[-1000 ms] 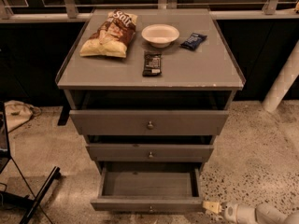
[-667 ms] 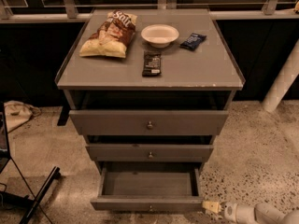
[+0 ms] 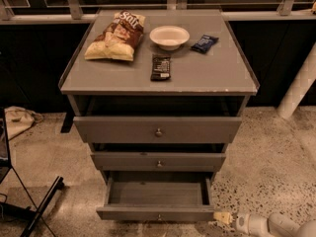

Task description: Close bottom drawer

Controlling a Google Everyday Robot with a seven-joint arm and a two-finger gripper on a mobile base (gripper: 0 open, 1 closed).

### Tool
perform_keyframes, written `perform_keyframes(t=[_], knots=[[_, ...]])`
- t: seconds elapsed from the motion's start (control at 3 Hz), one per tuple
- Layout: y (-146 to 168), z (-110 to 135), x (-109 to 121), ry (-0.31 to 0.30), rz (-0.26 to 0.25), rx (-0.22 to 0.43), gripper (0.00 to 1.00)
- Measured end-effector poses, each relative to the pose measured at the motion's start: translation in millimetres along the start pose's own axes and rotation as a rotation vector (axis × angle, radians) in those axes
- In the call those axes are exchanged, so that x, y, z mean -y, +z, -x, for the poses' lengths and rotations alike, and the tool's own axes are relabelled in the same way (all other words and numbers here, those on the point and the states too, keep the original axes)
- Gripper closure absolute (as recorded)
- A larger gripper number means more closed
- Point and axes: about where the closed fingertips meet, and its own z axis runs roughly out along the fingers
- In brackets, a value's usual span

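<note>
The grey cabinet has three drawers, all pulled out. The bottom drawer (image 3: 157, 212) is the narrowest and stands furthest open, its inside bare, with a small round knob on its slim front. The middle drawer (image 3: 159, 161) and the top drawer (image 3: 158, 129) sit above it. My gripper (image 3: 221, 217) is at the bottom right, its yellowish tip right beside the bottom drawer's front right corner; the white arm runs off to the right.
On the cabinet top (image 3: 207, 73) lie a chip bag (image 3: 115, 36), a white bowl (image 3: 169, 36), a dark candy bar (image 3: 160, 66) and a blue packet (image 3: 204, 43). A black stand leg (image 3: 42, 205) and a cloth (image 3: 17, 120) are on the floor at left. A white pole (image 3: 298, 85) stands at right.
</note>
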Motion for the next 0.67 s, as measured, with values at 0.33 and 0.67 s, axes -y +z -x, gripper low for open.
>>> perform_keyframes(t=[0.33,0.67], knots=[[4.9,-1.9,10.5,0.036,-0.002,0.011,1.00],[13.1,1.2,17.1,0.055,0.000,0.008,1.00]])
